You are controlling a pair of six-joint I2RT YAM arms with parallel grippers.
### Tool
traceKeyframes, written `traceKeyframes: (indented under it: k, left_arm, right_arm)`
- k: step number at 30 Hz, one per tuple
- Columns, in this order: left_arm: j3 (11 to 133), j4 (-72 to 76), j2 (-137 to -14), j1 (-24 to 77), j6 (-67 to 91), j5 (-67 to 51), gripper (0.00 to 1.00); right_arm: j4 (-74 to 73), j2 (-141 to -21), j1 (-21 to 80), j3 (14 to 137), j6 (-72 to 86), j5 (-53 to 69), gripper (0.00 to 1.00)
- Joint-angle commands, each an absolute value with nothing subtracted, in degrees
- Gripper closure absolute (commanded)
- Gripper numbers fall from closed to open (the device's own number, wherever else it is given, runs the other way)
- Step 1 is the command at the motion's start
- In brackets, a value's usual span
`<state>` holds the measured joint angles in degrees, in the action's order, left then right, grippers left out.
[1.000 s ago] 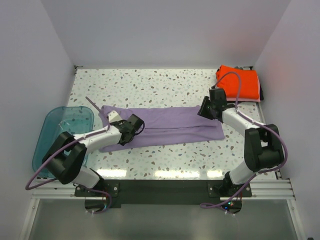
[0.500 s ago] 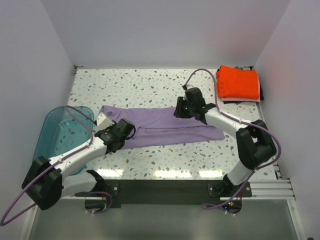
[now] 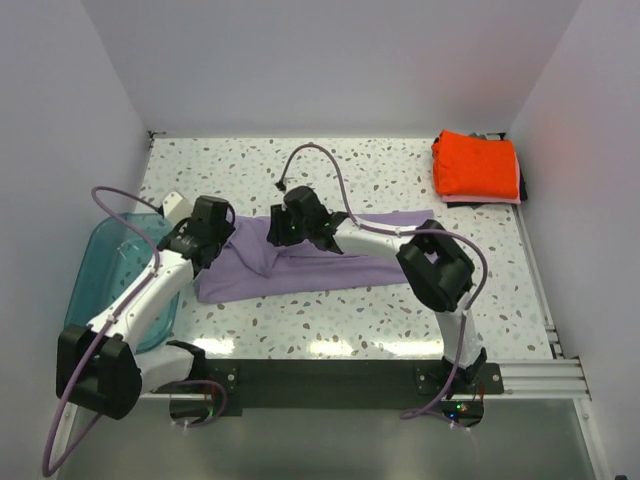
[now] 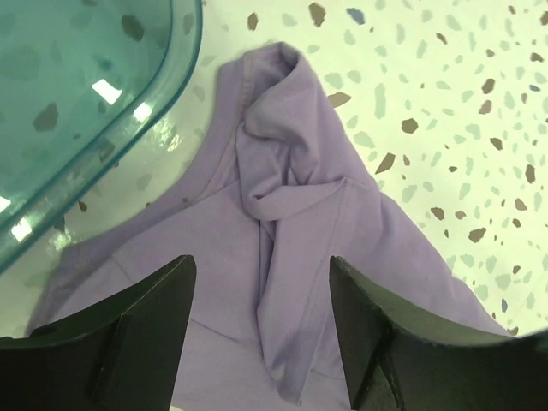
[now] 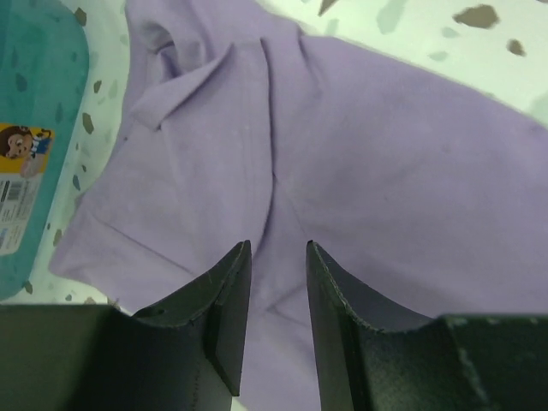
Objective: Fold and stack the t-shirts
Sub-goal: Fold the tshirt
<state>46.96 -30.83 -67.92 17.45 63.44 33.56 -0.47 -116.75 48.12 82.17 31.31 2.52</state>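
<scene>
The lavender t-shirt [image 3: 330,265] lies stretched across the middle of the table, its left end bunched into folds [image 4: 274,163]. My left gripper [image 3: 215,228] hovers over that left end next to the tub, jaws wide open and empty [image 4: 259,261]. My right gripper [image 3: 285,226] is over the shirt's left-middle, its jaws a narrow gap apart with flat cloth [image 5: 360,154] showing beneath them [image 5: 278,246]; nothing is pinched. The orange-red t-shirt [image 3: 477,163] lies folded at the back right on thin pink and dark ones.
The teal plastic tub [image 3: 108,275] stands at the table's left edge, close to the shirt's left end; its rim shows in the left wrist view [image 4: 103,128] and the right wrist view [image 5: 34,103]. Speckled table [image 3: 300,170] lies behind the shirt. Walls close in on three sides.
My right gripper swept left from the shirt's right end to its left-middle. My left gripper moved back and left to the shirt's left end. The cloth there is now bunched.
</scene>
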Motion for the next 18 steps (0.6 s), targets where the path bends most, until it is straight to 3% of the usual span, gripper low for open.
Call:
traceKeyframes:
  k: [1,7,18]
  left_arm:
    - [50.18,-28.04,-63.64,15.03,54.07,28.75,0.3]
    - [50.71,-27.77,-59.33,13.36,47.82,21.9,0.28]
    - [49.57,-28.13,-56.17,13.18,43.86,20.39,0.28]
  right_arm:
    - [5.8,-120.93,48.95,88.23,32.17,1.06,0.64]
    - [7.82,-128.58,49.31,95.79,31.64,1.76,0.64]
    - [4.22,-135.0,49.48,104.76,31.38,0.35,0.63]
